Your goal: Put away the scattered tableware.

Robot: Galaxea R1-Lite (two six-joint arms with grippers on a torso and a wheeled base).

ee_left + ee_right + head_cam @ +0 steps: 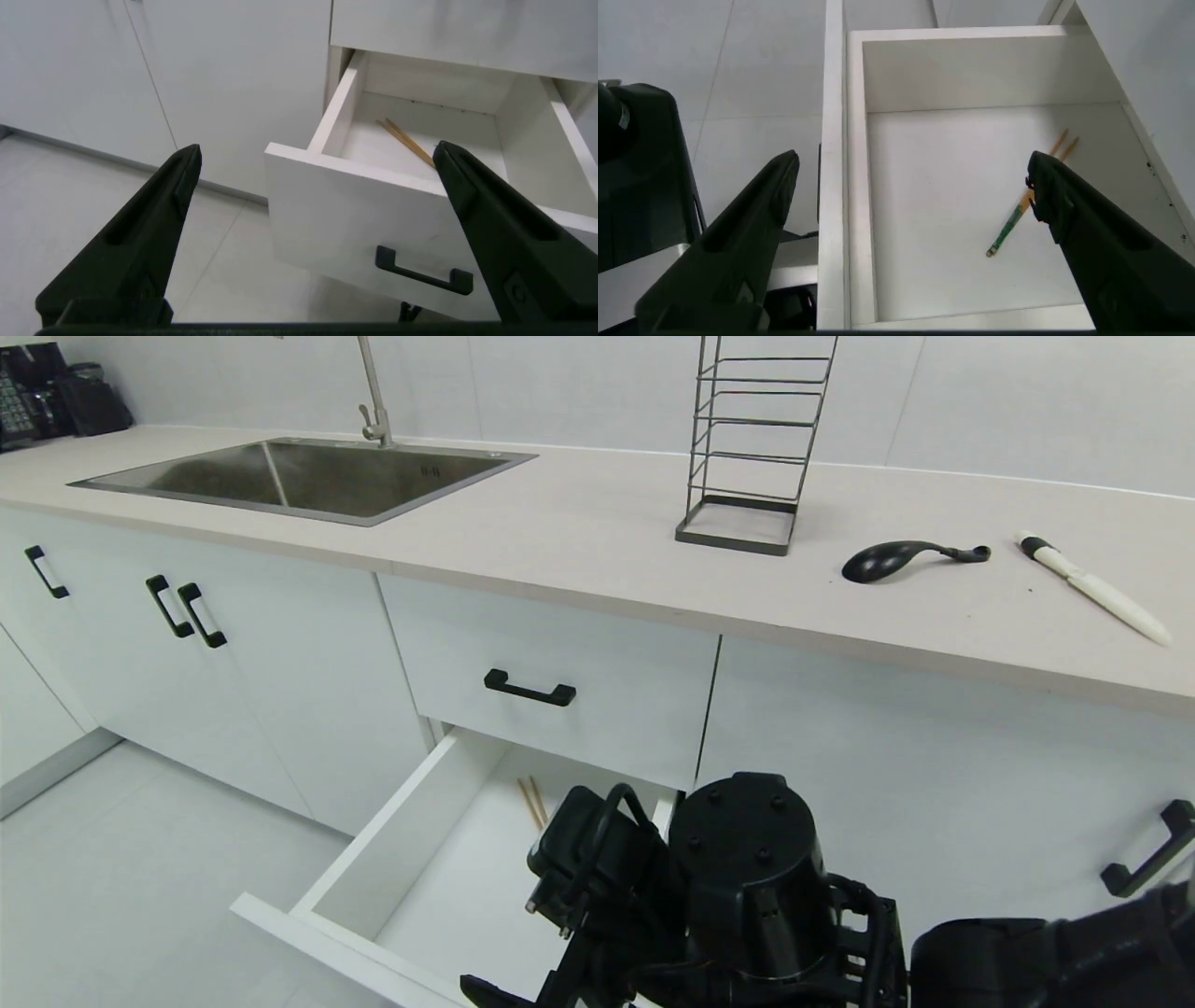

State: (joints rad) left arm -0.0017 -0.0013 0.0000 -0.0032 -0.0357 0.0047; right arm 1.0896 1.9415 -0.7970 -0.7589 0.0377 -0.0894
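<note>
With your right gripper (912, 159) spread empty over the open drawer (836, 140), chopsticks (1010, 224) just below it, and your left gripper (318, 149) equally spread, you're between items: next fetch the spoon (882, 561) or knife (1097, 588), well above on the counter (579, 537).

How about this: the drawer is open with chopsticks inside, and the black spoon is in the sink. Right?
No. The black spoon lies on the counter, as the head view shows. The drawer is open with chopsticks inside.
</note>
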